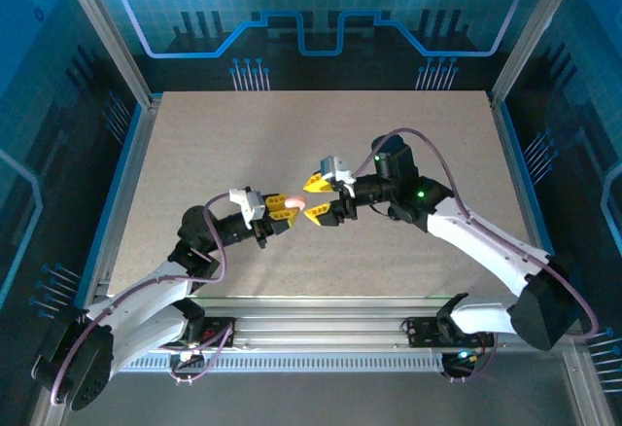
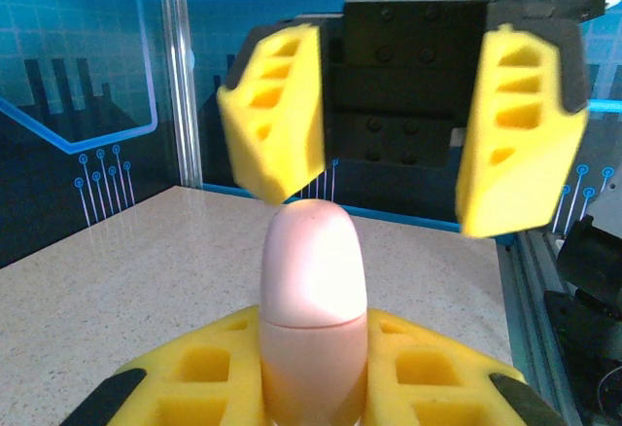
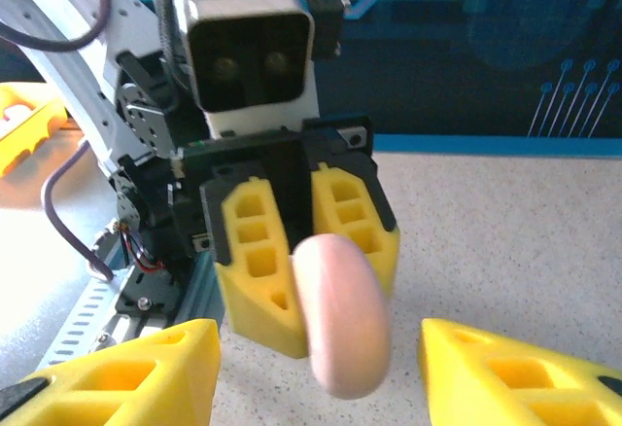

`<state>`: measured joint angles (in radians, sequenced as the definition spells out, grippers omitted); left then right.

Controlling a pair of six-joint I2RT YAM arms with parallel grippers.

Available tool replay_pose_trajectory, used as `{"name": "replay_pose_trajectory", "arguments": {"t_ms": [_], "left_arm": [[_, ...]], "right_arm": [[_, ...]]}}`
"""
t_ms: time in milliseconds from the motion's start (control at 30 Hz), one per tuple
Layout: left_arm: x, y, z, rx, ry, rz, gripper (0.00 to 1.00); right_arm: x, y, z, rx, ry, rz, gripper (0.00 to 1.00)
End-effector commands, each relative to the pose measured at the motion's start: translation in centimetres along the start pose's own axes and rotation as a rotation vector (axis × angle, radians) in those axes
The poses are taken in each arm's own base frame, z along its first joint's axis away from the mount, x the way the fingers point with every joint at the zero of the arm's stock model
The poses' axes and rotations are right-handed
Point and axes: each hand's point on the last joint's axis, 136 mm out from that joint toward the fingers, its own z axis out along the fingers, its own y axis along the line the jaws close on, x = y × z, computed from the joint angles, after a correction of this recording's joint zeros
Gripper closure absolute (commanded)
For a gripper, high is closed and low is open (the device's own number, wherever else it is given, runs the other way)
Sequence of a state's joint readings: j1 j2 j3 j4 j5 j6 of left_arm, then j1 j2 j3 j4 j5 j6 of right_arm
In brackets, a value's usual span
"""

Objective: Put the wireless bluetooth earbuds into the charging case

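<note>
- Gripping the charging case (image 2: 313, 280) by its lower half, the left end effector (image 1: 285, 214) is clenched on it, one yellow finger pressed to each side. This leaves the rounded upper part standing free beyond the fingertips.
- The case is lifted clear of the surface (image 1: 389, 134) and pointed towards the other arm. That looks like a deliberate presentation, with one arm holding the case out so the other can take it by the exposed end.
- A thin seam runs around the case just ahead of the left fingertips. The hold sits below that line, probably so the cap end is left free for the right jaws.
- The right end effector (image 1: 316, 197) faces the left one head-on, released, with its jaws spread wider than the case.
- In the right wrist view the pink free end lies between the right fingers (image 3: 126, 377) with a gap on each side, so nothing is grasped there yet.
- From the left wrist view, one right fingertip (image 2: 272, 115) hangs just past the tip of the case. I cannot tell whether it touches.
- The case reads as closed, and my judgement is that the step in hand is passing it from the left gripper to the right.
- The smooth, egg-like shell looks slippery. An off-centre squeeze from the right jaws could twist it within the left grip.
</note>
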<state>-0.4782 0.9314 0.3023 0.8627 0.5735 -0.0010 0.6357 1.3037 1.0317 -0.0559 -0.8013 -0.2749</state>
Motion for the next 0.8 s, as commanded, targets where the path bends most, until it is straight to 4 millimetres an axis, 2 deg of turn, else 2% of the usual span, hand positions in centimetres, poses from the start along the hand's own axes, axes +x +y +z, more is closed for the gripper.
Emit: {"name": "replay_pose_trajectory", "arguments": {"t_ms": [0, 100, 333, 467, 533, 633, 667, 767], "left_arm": [[-1.7, -0.4, 0.2, 0.023, -0.046, 0.033, 0.81], [-1.7, -0.4, 0.2, 0.021, -0.043, 0.033, 0.81], [-1.5, -0.3, 0.1, 0.016, -0.037, 0.032, 0.81], [-1.4, -0.1, 0.1, 0.006, -0.033, 0.03, 0.79], [-1.2, 0.2, 0.1, -0.012, -0.027, 0.027, 0.7], [-0.8, 1.6, -0.1, -0.099, -0.02, -0.003, 0.45], [-0.5, 2.0, -0.2, -0.127, -0.013, -0.014, 0.39], [0.6, 3.4, -0.5, -0.21, 0.032, -0.054, 0.3]], "right_arm": [[-0.7, -0.1, 0.7, -0.028, 0.005, -0.027, 0.45], [-0.6, -0.1, 1.0, -0.056, 0.001, -0.026, 0.48], [-0.4, 0.3, 1.4, -0.111, 0.015, -0.023, 0.74], [-0.1, 0.3, 1.5, -0.119, 0.032, -0.018, 0.81], [0.2, 0.2, 1.3, -0.105, 0.048, -0.016, 0.83], [0.9, -0.4, 0.5, -0.067, 0.079, 0.015, 0.83], [1.2, -0.6, 0.3, -0.056, 0.092, 0.027, 0.83], [4.4, -2.6, -0.7, 0.054, 0.219, 0.11, 0.84]]}}
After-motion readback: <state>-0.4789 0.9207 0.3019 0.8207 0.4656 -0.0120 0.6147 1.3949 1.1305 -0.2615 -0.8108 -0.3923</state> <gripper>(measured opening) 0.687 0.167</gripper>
